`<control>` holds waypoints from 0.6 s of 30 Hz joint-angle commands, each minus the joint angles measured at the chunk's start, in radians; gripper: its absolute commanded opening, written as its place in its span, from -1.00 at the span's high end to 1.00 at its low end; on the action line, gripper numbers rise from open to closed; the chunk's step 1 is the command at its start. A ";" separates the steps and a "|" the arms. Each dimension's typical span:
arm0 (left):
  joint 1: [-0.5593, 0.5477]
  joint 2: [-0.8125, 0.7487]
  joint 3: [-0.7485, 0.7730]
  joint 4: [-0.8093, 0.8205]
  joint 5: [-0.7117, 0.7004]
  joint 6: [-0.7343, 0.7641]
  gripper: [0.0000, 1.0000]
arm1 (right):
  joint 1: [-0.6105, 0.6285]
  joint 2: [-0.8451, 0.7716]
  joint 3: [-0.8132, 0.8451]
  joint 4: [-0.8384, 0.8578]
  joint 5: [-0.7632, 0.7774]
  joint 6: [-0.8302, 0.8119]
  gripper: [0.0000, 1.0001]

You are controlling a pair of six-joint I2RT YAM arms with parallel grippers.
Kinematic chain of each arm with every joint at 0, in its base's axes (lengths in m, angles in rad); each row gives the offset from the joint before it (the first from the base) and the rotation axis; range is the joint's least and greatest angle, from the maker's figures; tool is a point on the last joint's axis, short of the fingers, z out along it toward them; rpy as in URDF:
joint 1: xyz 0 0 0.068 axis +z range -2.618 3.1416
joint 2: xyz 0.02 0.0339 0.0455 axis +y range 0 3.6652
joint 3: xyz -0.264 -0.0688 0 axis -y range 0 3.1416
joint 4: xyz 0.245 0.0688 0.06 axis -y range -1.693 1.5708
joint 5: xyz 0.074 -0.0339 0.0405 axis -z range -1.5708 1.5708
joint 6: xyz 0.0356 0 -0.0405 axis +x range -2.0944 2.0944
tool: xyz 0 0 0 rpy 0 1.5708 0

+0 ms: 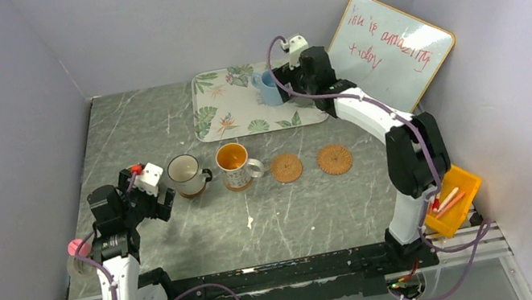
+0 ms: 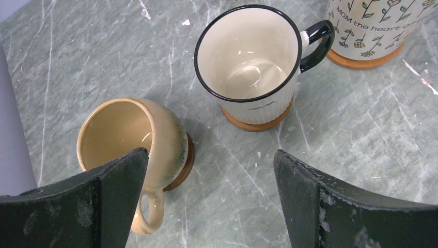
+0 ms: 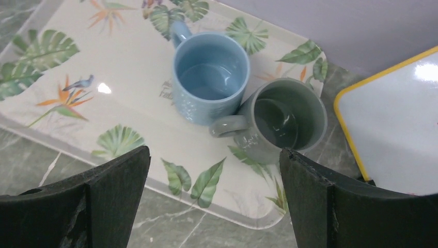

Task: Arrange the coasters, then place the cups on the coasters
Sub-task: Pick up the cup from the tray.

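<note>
The left arm (image 1: 112, 249) reaches over the counter (image 1: 162, 135) with the left jaws spread wide and holding nothing. They hang just above and beside the tan mug (image 2: 131, 137). This mug stands on a dark smooth coaster (image 2: 187, 161), its handle towards the wrist camera, and one finger (image 2: 119, 196) covers part of it in that view, so I cannot tell whether they touch.

Just right of it the white mug with a dark rim (image 2: 248, 57) stands upright on a brown coaster (image 2: 255, 124), handle to the right. Next comes the patterned mug with the orange inside (image 1: 235, 163), also on a coaster (image 2: 361, 61).

Further right two woven coasters (image 1: 286, 168) (image 1: 334, 159) lie bare on the counter, near each other but apart.

Behind this row lies the leaf-print tray (image 1: 227, 107). On its right part the light blue mug (image 3: 209, 77) and the grey-green mug (image 3: 286, 119) stand upright close together, the grey-green one's handle against the blue one's side.

The right arm (image 1: 400, 144) stretches out to that end of the tray, and the right jaws hang above the two mugs, spread wide and holding nothing.

A whiteboard (image 1: 392, 47) leans on the right wall. An orange bin (image 1: 456, 208) sits by the right arm's base.
</note>
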 commanded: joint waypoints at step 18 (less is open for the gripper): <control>0.006 -0.017 0.003 0.010 0.032 0.012 -0.93 | 0.015 0.338 0.325 -0.073 0.477 0.156 -1.00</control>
